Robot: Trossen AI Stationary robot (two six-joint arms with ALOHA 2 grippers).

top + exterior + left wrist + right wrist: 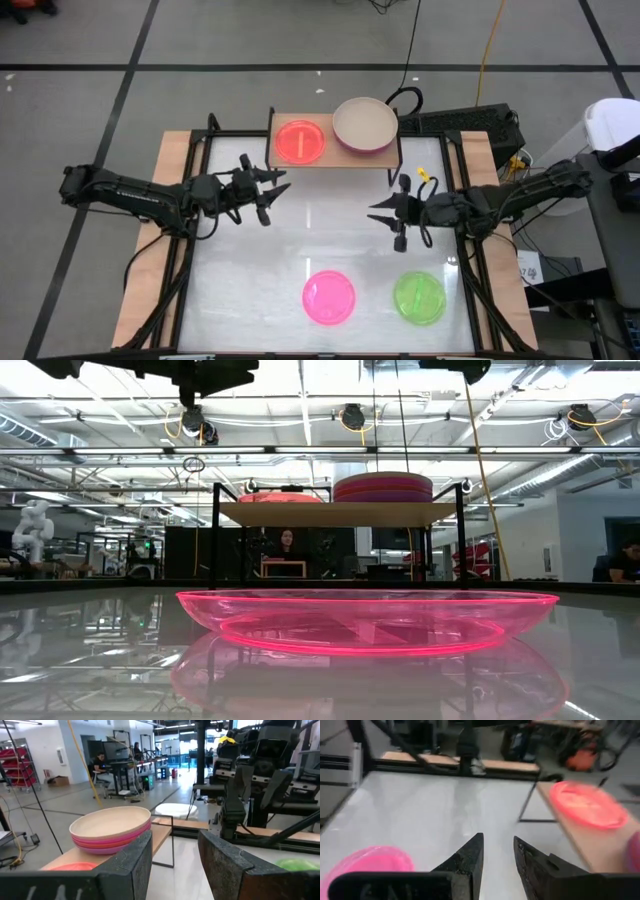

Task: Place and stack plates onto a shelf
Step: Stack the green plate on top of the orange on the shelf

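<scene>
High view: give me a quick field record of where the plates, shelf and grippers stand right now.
shelf: small wood-topped rack with black legs, at the table's far edge
on shelf, left: red round plastic plate, lying flat
on shelf, right: stack of plates topped by a beige plate; pink and purple rims show beneath it
on table: translucent pink plate and green plate, side by side and apart, near the front edge
left gripper: open, empty, above the table left of centre
right gripper: open, empty, above the table right of centre
</scene>
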